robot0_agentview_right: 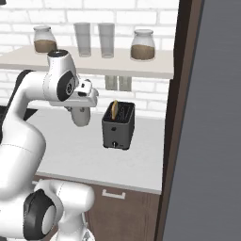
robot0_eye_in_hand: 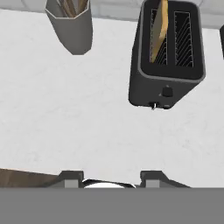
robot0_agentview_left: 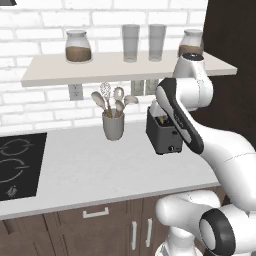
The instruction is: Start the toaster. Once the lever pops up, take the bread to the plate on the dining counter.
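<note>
The black toaster stands on the white worktop near the wall, its front with a small knob facing me. The bread, a tan slice, stands upright in the toaster's left slot and sticks out of the top. It also shows above the toaster as bread. My gripper hovers above the worktop in front of the toaster, apart from it, open with nothing between its fingertips. My arm covers part of the toaster. The plate and the dining counter are out of view.
A grey utensil cup with spoons and a whisk stands left of the toaster. A black cooktop lies at the far left. A shelf with jars and glasses hangs above. A tall dark cabinet bounds the right side.
</note>
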Tool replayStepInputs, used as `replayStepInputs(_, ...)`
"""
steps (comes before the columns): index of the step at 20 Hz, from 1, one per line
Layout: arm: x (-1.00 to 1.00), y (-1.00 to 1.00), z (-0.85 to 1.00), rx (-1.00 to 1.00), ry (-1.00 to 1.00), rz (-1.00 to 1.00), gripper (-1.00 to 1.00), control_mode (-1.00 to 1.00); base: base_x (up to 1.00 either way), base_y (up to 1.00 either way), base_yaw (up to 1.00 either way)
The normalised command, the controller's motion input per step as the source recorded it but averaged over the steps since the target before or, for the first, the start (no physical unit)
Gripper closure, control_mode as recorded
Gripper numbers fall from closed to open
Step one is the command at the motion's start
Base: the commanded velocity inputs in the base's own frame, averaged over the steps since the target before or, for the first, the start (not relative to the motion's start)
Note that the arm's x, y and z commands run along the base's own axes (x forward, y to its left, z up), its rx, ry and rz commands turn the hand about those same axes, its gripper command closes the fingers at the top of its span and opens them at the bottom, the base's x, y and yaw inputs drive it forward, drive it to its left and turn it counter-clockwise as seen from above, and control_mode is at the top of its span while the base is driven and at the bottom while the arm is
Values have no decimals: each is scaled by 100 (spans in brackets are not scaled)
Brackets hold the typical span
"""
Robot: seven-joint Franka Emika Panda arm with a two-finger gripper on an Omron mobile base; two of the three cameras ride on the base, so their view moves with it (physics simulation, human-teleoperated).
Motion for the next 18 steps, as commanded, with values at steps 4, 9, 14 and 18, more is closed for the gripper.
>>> replayStepInputs(4, -14, -7, -7, 0, 0, 0, -100, -100, 0, 0, 0)
replayStepInputs(9, -44, -51, -31, 0, 0, -6, -100, -100, 0, 0, 0)
replayStepInputs(14, -9, -60, -42, 0, -2, -8, -100, -100, 0, 0, 0)
replayStepInputs(18, 14, -47, -21, 0, -9, -7, -100, -100, 0, 0, 0)
